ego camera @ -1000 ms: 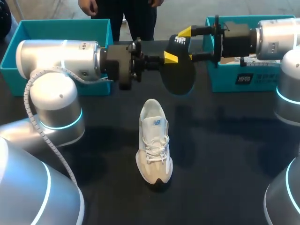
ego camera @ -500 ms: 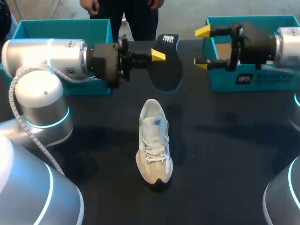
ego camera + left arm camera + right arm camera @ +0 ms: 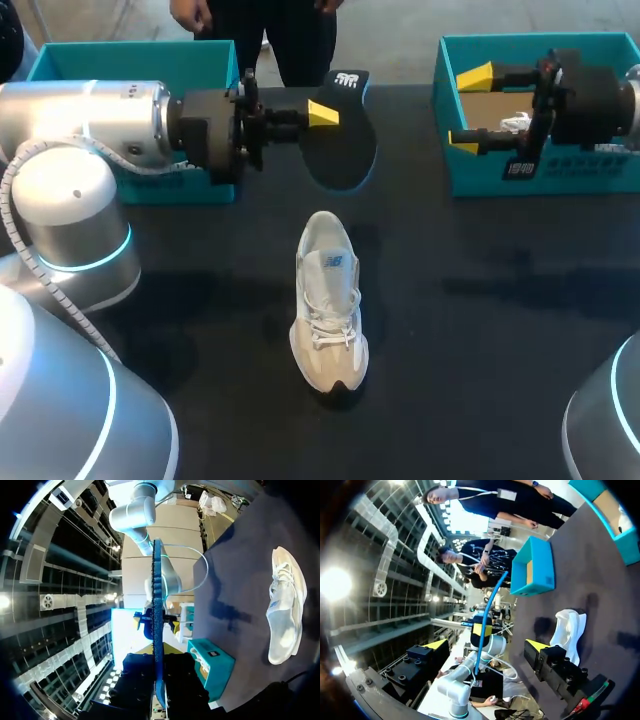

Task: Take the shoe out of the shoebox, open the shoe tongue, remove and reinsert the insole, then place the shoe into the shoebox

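at the middle of the desk [image 3: 480,330] the shoe [image 3: 328,300] stands on its sole. it is white and beige and laced, with its toe toward us and its heel toward the far edge. both grippers are well apart from it.

above the desk, beyond the shoe's heel, our left gripper [image 3: 322,114] comes in from the left and is clamped on the insole [image 3: 340,150], one finger on each face. the insole is dark with a blue rim. it hangs off the desk, with its printed heel end toward the far edge. in the left wrist view the insole [image 3: 158,605] shows edge-on as a thin blue strip running straight out from between the black fingers, and the shoe [image 3: 285,610] lies off to one side on the desk.

our right gripper [image 3: 468,110] is at the far right, over the left end of the right box [image 3: 580,175]. its yellow tips are wide apart and hold nothing. in the right wrist view the right gripper [image 3: 487,645] looks across at the insole's edge [image 3: 490,605], and the shoe [image 3: 568,630] is beside it on the desk.

the right box is teal and open, with a brown floor and something white inside that we cannot make out. the left box [image 3: 120,60], also teal, sits at the far left, partly behind our left arm.
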